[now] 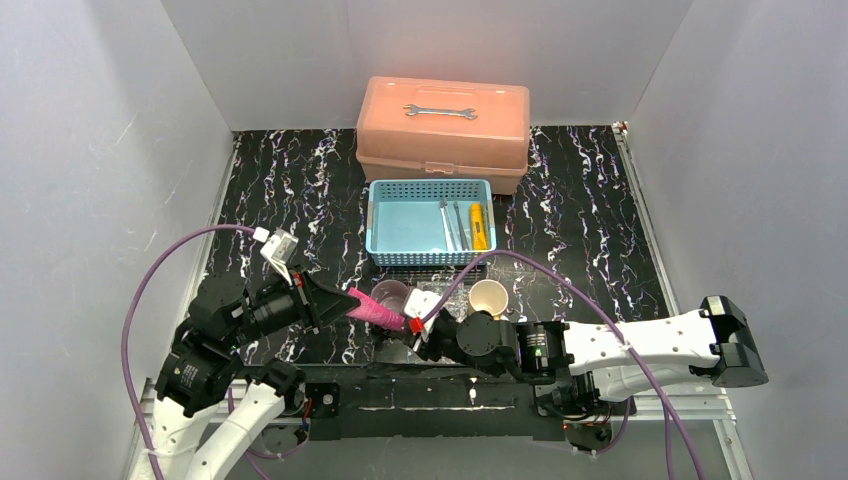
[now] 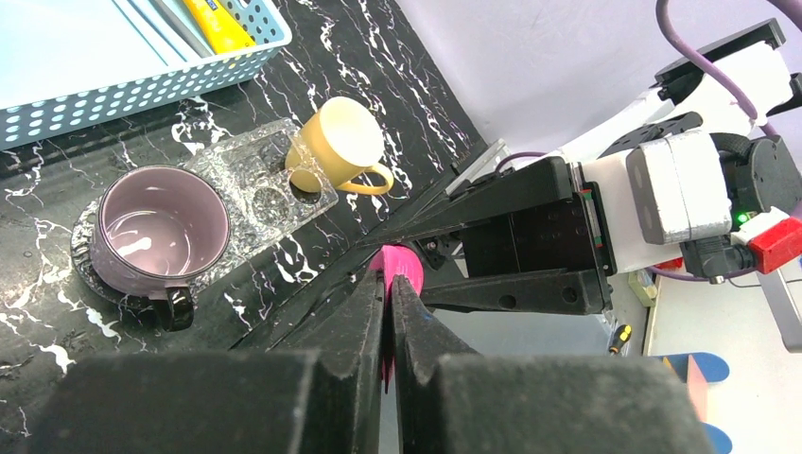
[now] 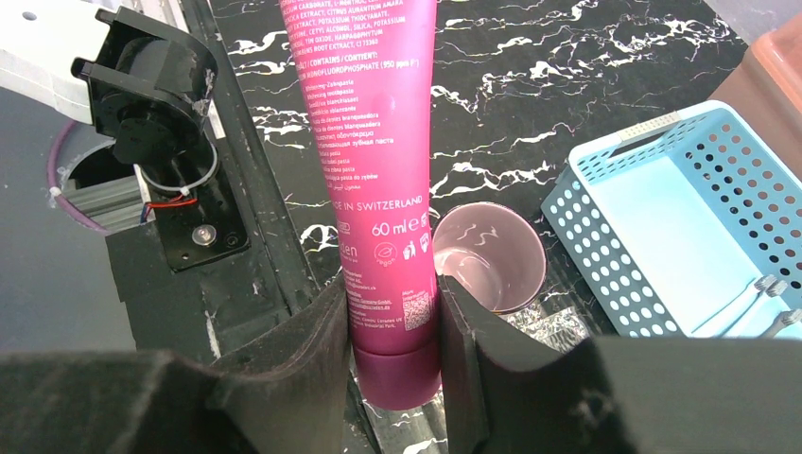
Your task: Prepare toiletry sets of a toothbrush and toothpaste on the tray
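Over the black marbled tabletop (image 1: 600, 220) a soft-looking magenta plastic toothpaste tube (image 1: 375, 308) bridged the arms; left wrist view: left gripper (image 2: 388, 284) pinched shut on its flat crimp; right wrist view: right gripper (image 3: 392, 303) clamped its probably stiffer cap end.

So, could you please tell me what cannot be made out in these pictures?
Magenta tube: far end cut off by the top edge, right wrist view; mostly behind the fingers of the left gripper, left wrist view.
Tray: mostly hidden by the right gripper, top view.
Toothbrushes: too small to show bristles, top view.
Yellow tube: label too small, top view.
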Available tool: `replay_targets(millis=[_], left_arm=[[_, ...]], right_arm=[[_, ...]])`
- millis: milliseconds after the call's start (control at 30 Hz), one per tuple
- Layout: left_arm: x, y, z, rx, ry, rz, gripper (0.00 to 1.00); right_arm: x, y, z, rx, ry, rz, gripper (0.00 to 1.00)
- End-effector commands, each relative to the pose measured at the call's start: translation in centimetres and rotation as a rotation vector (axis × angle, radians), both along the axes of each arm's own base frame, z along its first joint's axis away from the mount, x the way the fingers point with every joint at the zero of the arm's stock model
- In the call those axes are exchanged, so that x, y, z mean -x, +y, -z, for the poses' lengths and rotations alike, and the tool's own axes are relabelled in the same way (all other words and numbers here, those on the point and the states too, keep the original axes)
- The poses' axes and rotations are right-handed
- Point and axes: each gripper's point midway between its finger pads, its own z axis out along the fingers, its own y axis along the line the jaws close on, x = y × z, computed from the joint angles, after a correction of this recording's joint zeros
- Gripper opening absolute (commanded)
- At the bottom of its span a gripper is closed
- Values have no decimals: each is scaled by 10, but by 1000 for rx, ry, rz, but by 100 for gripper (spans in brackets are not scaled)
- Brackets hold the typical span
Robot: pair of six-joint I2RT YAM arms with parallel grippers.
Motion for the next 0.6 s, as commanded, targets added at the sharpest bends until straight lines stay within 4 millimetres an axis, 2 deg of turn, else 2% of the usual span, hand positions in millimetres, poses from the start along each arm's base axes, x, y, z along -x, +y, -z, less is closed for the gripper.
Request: replay_targets(millis=[0,300,500,567], left_arm=[[4,-6,0,4,-3,55,0],[9,-7,-3,-27,-8,100,0],[8,-7,-7,-51,-22,113,0],[7,-7,-8,-70,-22,123,0]], right_arm=[[-2,3,-28,-112,11,26,21],[-3,-5,-34,-127,29,44,44],[-2,-9,-35,-83,30,39,58],[-2,-13,-36,-60,28,38,66]])
